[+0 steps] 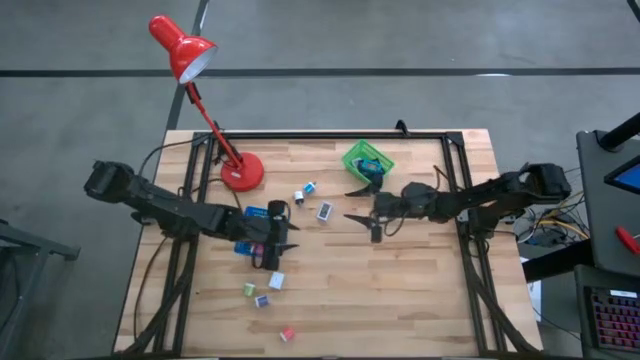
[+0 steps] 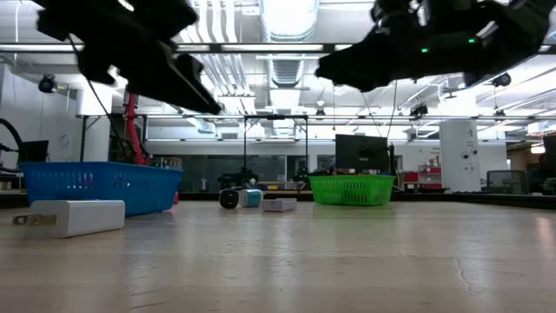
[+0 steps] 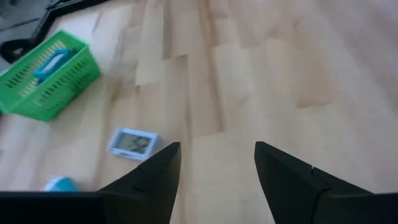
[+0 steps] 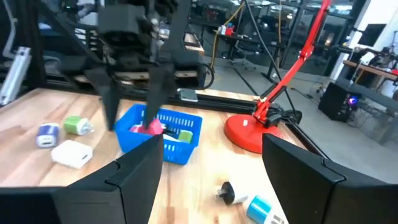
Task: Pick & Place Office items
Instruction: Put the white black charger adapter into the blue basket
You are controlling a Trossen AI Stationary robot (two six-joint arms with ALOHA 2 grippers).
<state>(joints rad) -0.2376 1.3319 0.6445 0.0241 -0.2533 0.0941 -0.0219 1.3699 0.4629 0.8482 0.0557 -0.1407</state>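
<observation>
Left gripper [image 1: 288,236] parted and empty, hovering above the table [image 1: 400,300] just right of the blue tray [image 1: 254,214]. Right gripper [image 1: 352,203] likewise spread, nothing between its fingers, raised beside the green basket [image 1: 367,160]. Office items scattered: flat grey display piece [image 1: 324,211] between both grippers, white charger [image 1: 276,280], green [image 1: 249,289], purple [image 1: 262,300] and red [image 1: 287,334] blocks nearer the front-left. Red lamp [image 1: 241,172] at far left.
</observation>
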